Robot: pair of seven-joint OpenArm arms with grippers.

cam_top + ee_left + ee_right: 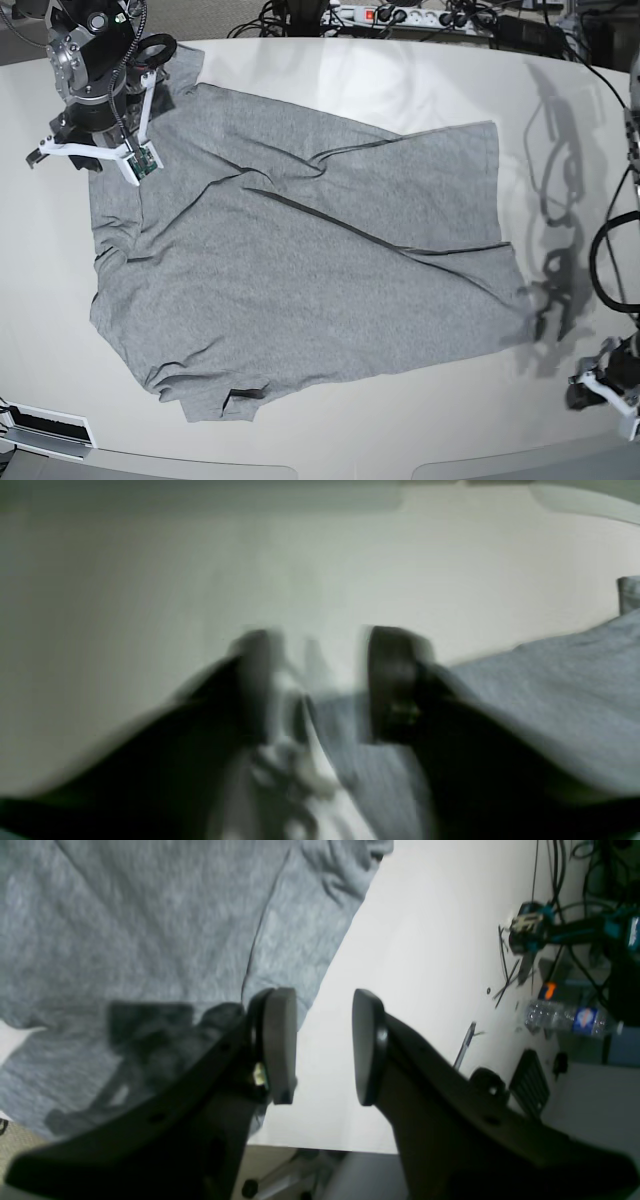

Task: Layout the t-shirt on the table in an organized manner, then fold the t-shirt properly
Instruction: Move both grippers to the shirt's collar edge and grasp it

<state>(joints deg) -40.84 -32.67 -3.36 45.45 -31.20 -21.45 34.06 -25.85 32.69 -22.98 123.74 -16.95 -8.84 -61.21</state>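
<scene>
Sprawling wrinkled heather-grey knit t-shirt (300, 270) across glossy table (560, 150), both end effectors parted, empty.

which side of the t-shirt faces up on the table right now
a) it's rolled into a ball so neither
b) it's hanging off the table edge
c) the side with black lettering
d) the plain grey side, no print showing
d) In the base view the t-shirt lies spread, wrinkled, across the table, and only plain grey fabric shows, with no lettering anywhere on its upper surface.
</scene>
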